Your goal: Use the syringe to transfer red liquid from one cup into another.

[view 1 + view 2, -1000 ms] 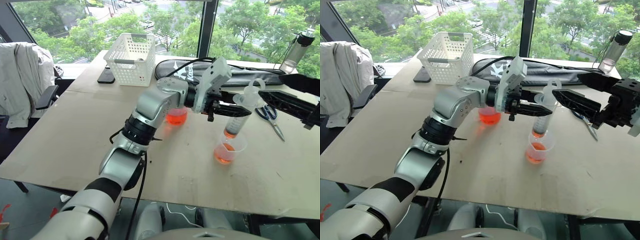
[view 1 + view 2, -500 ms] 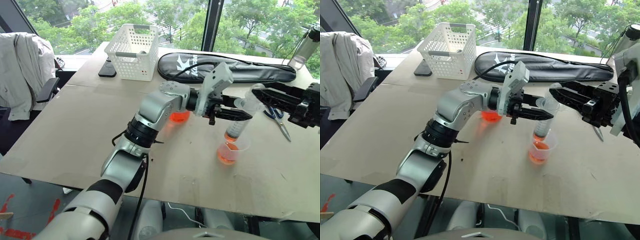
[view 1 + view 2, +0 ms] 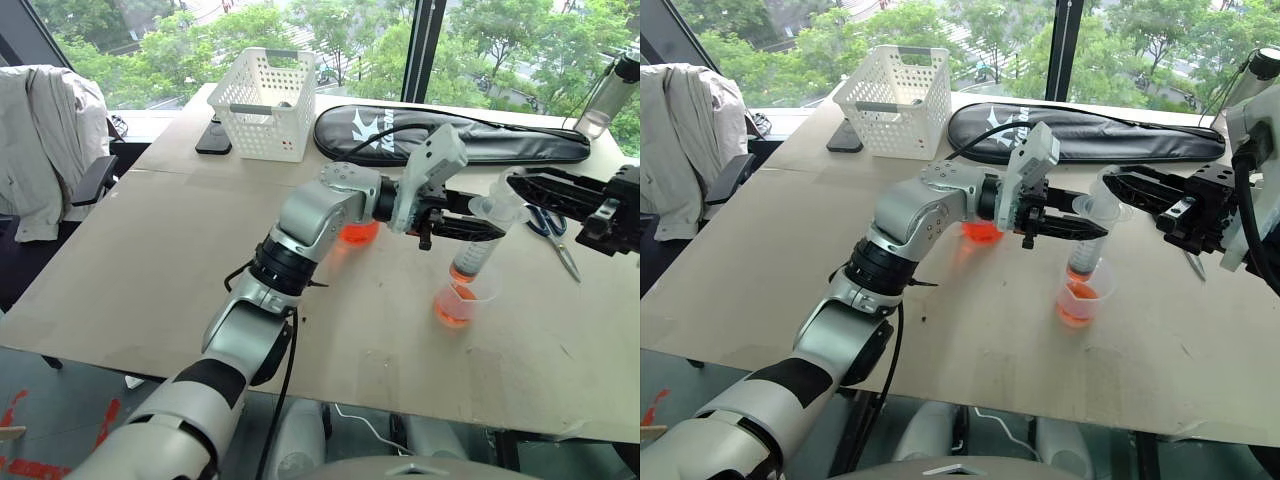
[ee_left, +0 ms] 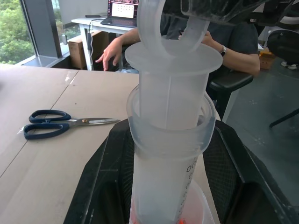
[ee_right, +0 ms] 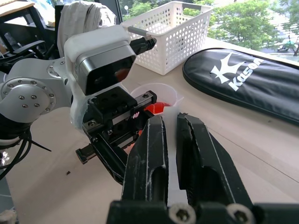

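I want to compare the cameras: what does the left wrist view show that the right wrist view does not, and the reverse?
Left wrist view alone: blue-handled scissors lying on the table, and a seated person's hand behind it. The left tool's fingers stand on both sides of the syringe barrel.

Right wrist view alone: the white basket, the black bag, the larger cup of red liquid, and the left tool's housing.

Both: the syringe, with the right tool shut on its plunger top.

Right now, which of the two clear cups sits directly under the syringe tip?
The smaller cup, below the syringe. The larger cup stands apart, partly behind the left arm.
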